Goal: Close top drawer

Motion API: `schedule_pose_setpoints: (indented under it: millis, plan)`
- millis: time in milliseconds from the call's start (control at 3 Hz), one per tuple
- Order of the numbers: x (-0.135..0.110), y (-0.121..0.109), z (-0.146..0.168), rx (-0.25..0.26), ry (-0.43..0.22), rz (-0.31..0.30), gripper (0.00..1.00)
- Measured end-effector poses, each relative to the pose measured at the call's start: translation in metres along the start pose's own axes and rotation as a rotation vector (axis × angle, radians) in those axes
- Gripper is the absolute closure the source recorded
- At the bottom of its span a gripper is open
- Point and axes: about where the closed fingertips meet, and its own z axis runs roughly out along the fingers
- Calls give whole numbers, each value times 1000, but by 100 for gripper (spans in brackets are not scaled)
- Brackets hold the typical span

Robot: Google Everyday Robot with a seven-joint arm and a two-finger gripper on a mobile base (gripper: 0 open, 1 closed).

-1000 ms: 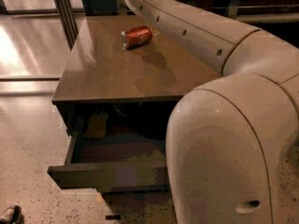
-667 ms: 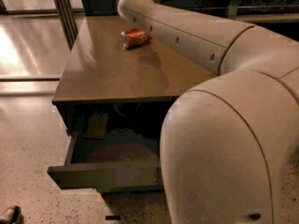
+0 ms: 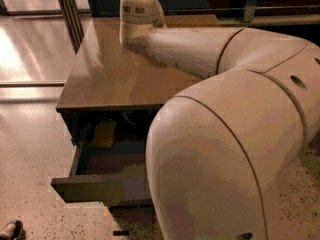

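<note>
The top drawer [image 3: 100, 188] stands pulled out from under the brown cabinet top [image 3: 110, 79], its flat dark front panel facing the lower left. Its right part is hidden behind my arm. Inside, near the back left, lies a yellowish object [image 3: 104, 134]. My big white arm [image 3: 225, 134] fills the right half of the view and reaches over the cabinet top. The wrist [image 3: 140, 11] ends at the far edge of the top. The gripper lies beyond the wrist, cut off by the upper edge of the view.
Shiny floor [image 3: 30, 124] spreads to the left of the cabinet. Dark metal posts [image 3: 70, 9] rise behind its left corner. A dark shelf rail [image 3: 270, 19] runs along the back right. A small dark thing [image 3: 10, 230] sits at the lower left corner.
My arm has swung left and closer to the camera. It now covers the red can that showed on the cabinet top. The drawer stands as far out as before.
</note>
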Motion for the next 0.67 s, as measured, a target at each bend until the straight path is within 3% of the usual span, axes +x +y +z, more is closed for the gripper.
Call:
schedule_pose_setpoints:
  millis: [667]
  plan:
    - [10, -11, 2, 44, 23, 14, 0]
